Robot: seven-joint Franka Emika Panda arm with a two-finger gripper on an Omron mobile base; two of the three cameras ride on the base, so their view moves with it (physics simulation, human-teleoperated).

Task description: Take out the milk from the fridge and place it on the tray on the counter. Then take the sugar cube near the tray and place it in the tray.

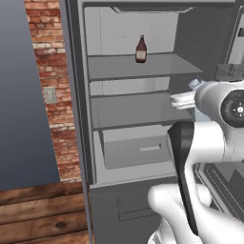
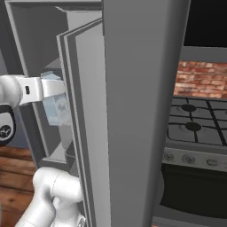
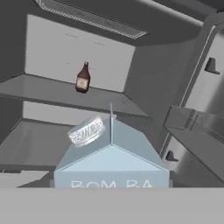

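**Op:** Gripper (image 2: 56,101) is closed around the milk (image 3: 111,159); from the right base camera I see the carton hanging from the hand, just in front of the open fridge (image 1: 138,107), clear of the shelves

**Sup:** How do you expect it to handle?

**Op:** I judge it light but slightly soft-walled, with smooth sides that could slip. The flat body below the gable is where I'd hold it, never the sloped top or the cap

**Sup:** Counts?

**Op:** One milk carton, one brown bottle (image 1: 141,49) on the upper shelf, one pale drawer (image 1: 136,151) low inside, and I count one bare shelf below the bottle's
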